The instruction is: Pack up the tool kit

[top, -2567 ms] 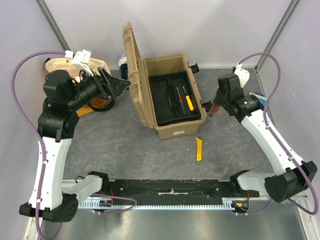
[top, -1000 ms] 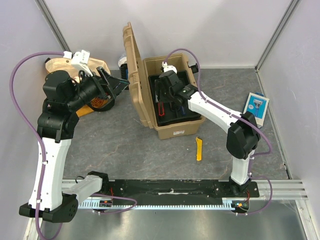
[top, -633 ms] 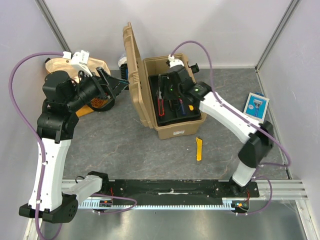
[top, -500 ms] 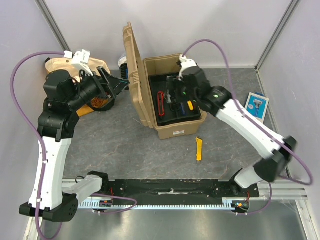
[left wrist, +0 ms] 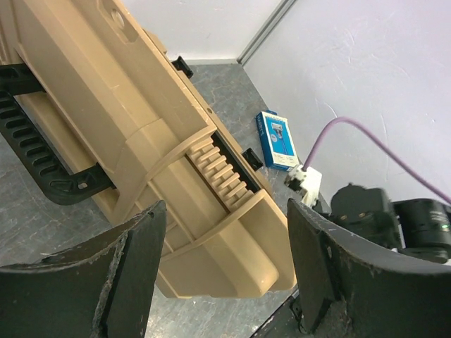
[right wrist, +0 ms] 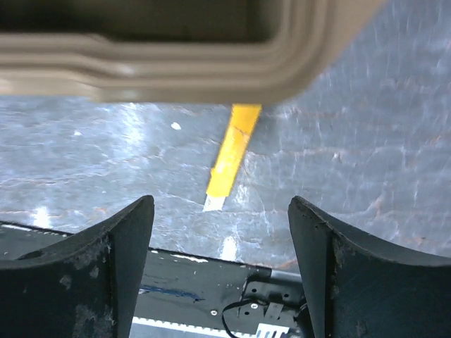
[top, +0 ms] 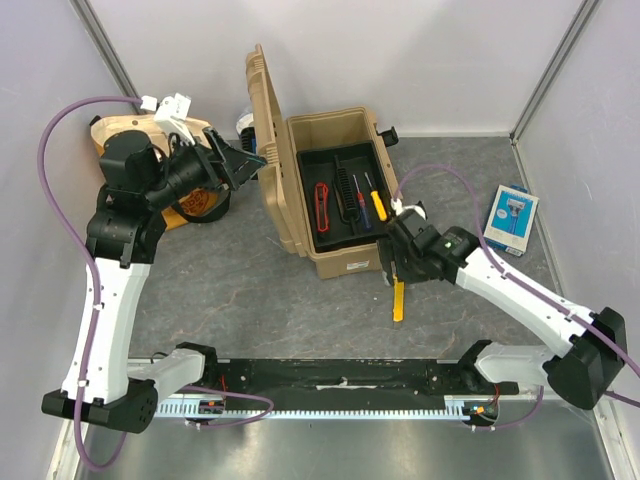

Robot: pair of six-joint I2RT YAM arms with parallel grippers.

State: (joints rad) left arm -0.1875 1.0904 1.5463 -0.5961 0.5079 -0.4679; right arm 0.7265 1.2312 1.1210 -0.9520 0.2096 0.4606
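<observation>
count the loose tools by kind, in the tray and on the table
cutters: 2, red in the tray, yellow on the table
screwdrivers: 2
black ribbed tool: 1
total: 5

The toolbox point(top: 345, 263) was tan and ribbed, its tray point(top: 338, 236) black. A red cutter point(top: 321, 203) lay in the tray, and a yellow cutter point(top: 398, 301) stood out against the mottled grey surface point(top: 250, 290).

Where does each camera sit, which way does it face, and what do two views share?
Top external: above and behind the bases, looking down on the open toolbox; both arms show.
Left wrist: on the left tool, facing the toolbox's outside and a blue packet; left fingers show.
Right wrist: on the right tool, looking down at the yellow cutter beside the toolbox; right fingers show.
Shared: top and right wrist both see that yellow cutter.
</observation>
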